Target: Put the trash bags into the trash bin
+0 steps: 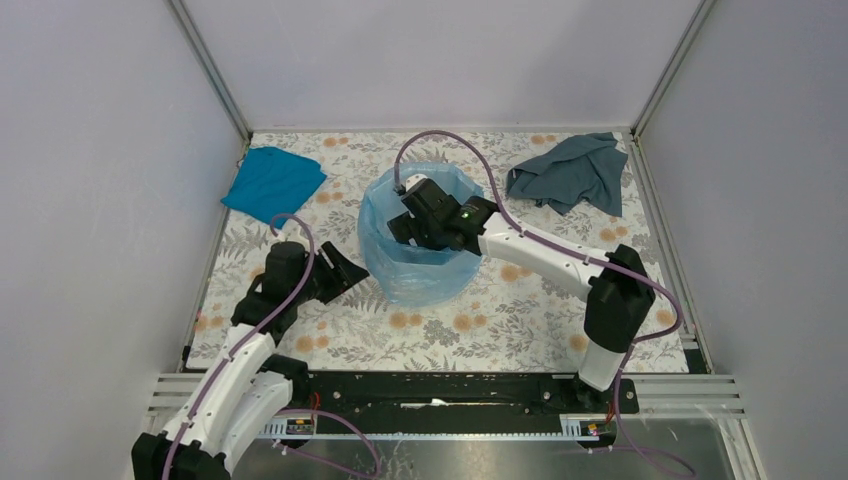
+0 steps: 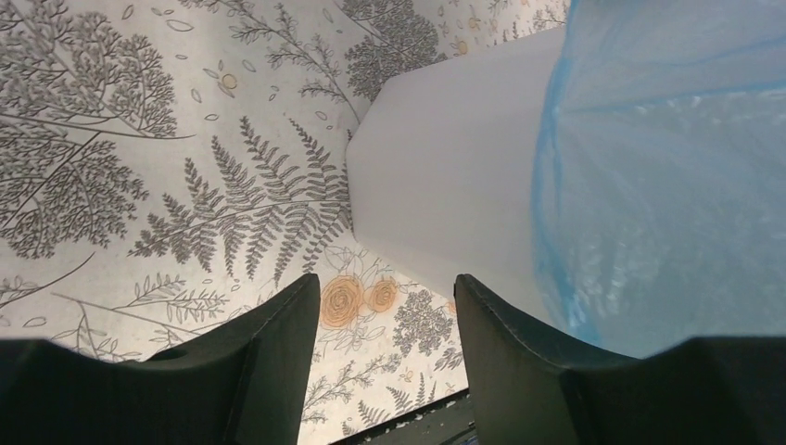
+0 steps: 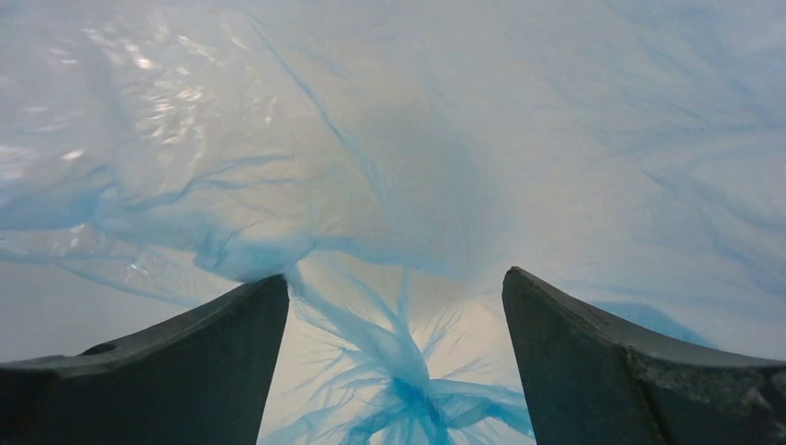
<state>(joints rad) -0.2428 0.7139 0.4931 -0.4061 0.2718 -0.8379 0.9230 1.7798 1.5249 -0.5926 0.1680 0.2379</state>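
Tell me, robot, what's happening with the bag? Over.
Left pincer open, empty, beside bin. Right pincer open, down inside bag. Bag draped over bin, lining it. Nothing in the way.

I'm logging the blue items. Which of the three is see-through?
The light-blue trash bag, draped over the white trash bin at centre. The teal cloth at far left and the grey-blue cloth at far right are opaque fabric.

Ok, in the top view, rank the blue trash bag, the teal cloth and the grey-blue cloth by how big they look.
1. trash bag, billowed open, clearly the largest.
2 and 3. grey-blue cloth and teal cloth: too close to rank. The grey-blue one sprawls slightly wider but is rumpled.
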